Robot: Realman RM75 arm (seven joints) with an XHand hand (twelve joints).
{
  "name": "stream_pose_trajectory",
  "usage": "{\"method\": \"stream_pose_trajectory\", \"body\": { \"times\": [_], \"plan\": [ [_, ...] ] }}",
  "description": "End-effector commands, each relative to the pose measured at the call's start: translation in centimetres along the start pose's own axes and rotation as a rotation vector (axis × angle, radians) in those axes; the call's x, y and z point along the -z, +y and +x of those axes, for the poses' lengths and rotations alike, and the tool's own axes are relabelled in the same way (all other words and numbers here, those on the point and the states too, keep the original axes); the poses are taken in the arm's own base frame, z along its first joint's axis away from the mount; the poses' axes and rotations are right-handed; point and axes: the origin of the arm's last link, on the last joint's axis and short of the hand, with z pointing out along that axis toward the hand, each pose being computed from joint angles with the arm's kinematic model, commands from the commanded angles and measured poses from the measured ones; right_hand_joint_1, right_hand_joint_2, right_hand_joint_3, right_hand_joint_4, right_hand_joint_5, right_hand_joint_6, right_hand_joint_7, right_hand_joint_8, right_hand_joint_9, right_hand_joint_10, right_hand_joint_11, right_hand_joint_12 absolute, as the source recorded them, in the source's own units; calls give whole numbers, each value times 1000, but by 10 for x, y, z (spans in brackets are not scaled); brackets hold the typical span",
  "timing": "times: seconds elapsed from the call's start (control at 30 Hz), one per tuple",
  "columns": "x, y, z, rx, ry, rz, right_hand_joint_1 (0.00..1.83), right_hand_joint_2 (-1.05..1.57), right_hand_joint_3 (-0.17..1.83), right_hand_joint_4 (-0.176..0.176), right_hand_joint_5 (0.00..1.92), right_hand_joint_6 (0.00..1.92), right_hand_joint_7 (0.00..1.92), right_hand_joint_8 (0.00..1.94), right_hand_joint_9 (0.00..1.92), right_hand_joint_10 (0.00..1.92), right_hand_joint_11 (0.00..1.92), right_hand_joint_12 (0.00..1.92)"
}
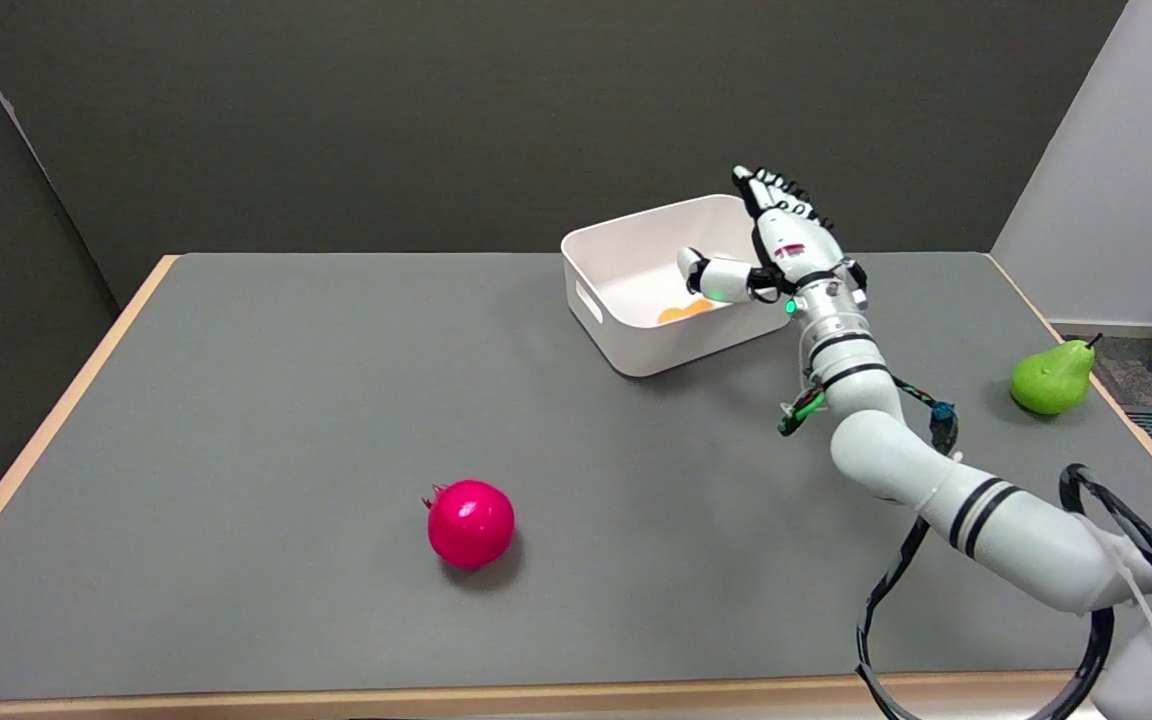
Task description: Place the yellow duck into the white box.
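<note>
Open right hand over the white box, duck lying inside.

The grey table [266,420] fills the view, edged in light wood, with dark walls behind it. The right arm [946,490] reaches in from the lower right, black cables looping off it near the table's front corner. The box [626,335] sits toward the far edge, right of centre, tilted a little to the table's sides. The right hand [771,245] hangs above the box's right side, released, fingers stretched up and away, thumb pointing left over the interior, holding nothing. A pink pomegranate [470,523] rests near the front, well apart from the box. A green pear [1053,376] stands by the right edge. The duck [684,312] shows only as an orange-yellow patch on the box floor, just below the thumb.
</note>
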Motion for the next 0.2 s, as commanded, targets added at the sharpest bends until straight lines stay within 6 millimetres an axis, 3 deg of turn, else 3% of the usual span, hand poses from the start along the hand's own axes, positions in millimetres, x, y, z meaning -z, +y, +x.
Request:
{"method": "stream_pose_trajectory", "body": {
  "times": [0.03, 0.1, 0.2],
  "plan": [
    [66, 28, 90, -151, 477, -4, 348, 572, 885, 12, 38, 141, 2, 13, -1, 15, -1, 307],
    [83, 34, 109, -211, 579, 11, 306, 573, 915, 5, 38, 278, 23, 97, -1, 121, -1, 446],
    [104, 32, 129, -256, 707, 20, 312, 591, 921, -9, 45, 311, 42, 92, -1, 159, -1, 493]
  ]
}}
